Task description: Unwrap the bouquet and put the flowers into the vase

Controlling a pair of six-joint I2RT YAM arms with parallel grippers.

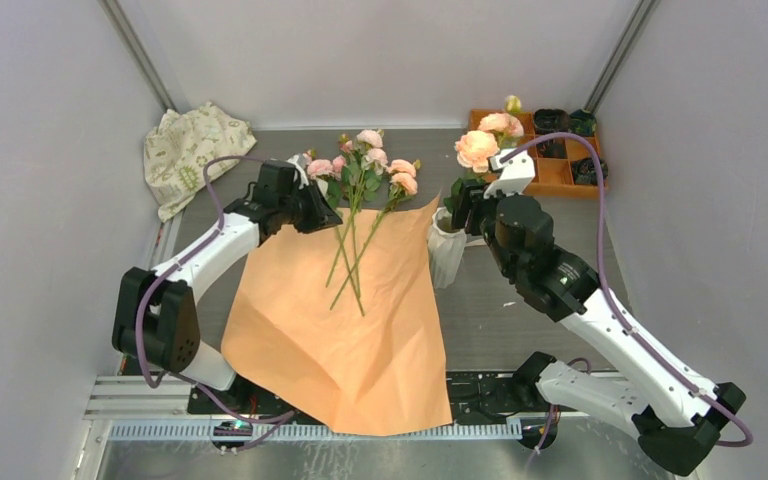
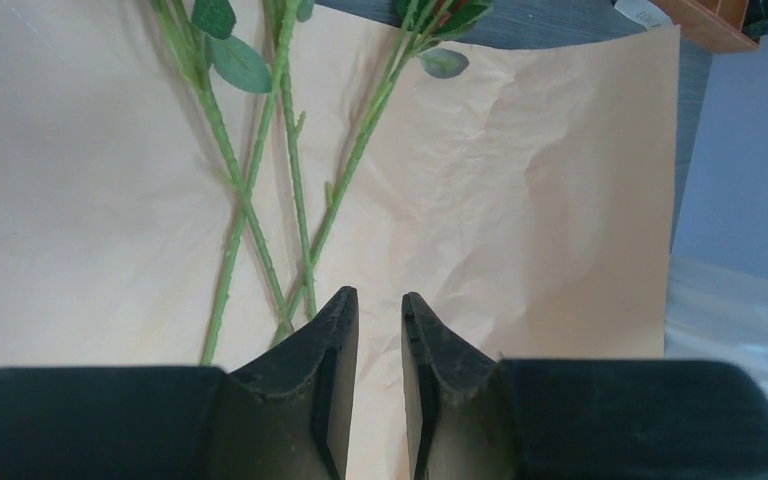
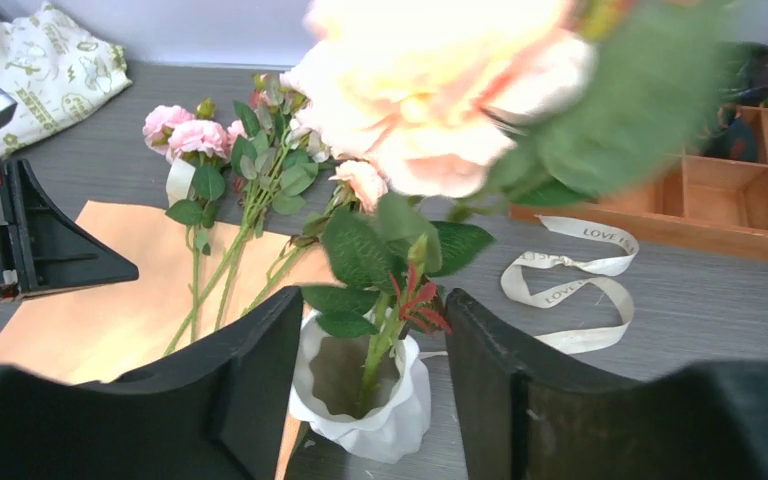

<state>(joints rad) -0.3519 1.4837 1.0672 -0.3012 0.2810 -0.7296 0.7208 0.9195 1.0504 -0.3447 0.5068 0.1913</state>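
**Top external:** seeing orange paper sheet (image 1: 345,330) lying unrolled and flat on the grey surface (image 1: 490,320), near edge reaching toward the arm bases. Seeing loose flowers (image 1: 360,190) lying on its far part, stems crossing, pink blooms pointing past the far paper edge. Seeing vase (image 1: 447,255) standing upright just beside the sheet's right edge, peach flower (image 1: 476,150) already standing in it. Noting left gripper (image 1: 312,208) hovering at the sheet's far-left corner, just beside the blooms. Noting right gripper (image 1: 463,212) sitting over the vase; cannot tell its opening from here. Spotting patterned cloth (image 1: 192,150) bunched in the far-left corner and compartment tray (image 1: 552,178) far right, both off the paper.

**Left wrist:** looking down on the paper sheet (image 2: 520,180). Left gripper (image 2: 380,298) showing only a narrow gap between fingers, holding nothing. Seeing green stems of the loose flowers (image 2: 250,200) crossing and ending just beside the left fingertip; cannot tell contact.

**Right wrist:** right gripper (image 3: 372,300) standing wide, fingers flanking the vase (image 3: 385,425), clamping nothing. Seeing the peach flower (image 3: 430,90) blurred near the lens, its stem running down into the vase mouth between the fingers. Spotting cream ribbon (image 3: 570,290) lying loose on the surface between vase and compartment tray (image 3: 720,200). Seeing loose flowers (image 3: 250,170) on the paper at left, left gripper (image 3: 50,250) beside them.
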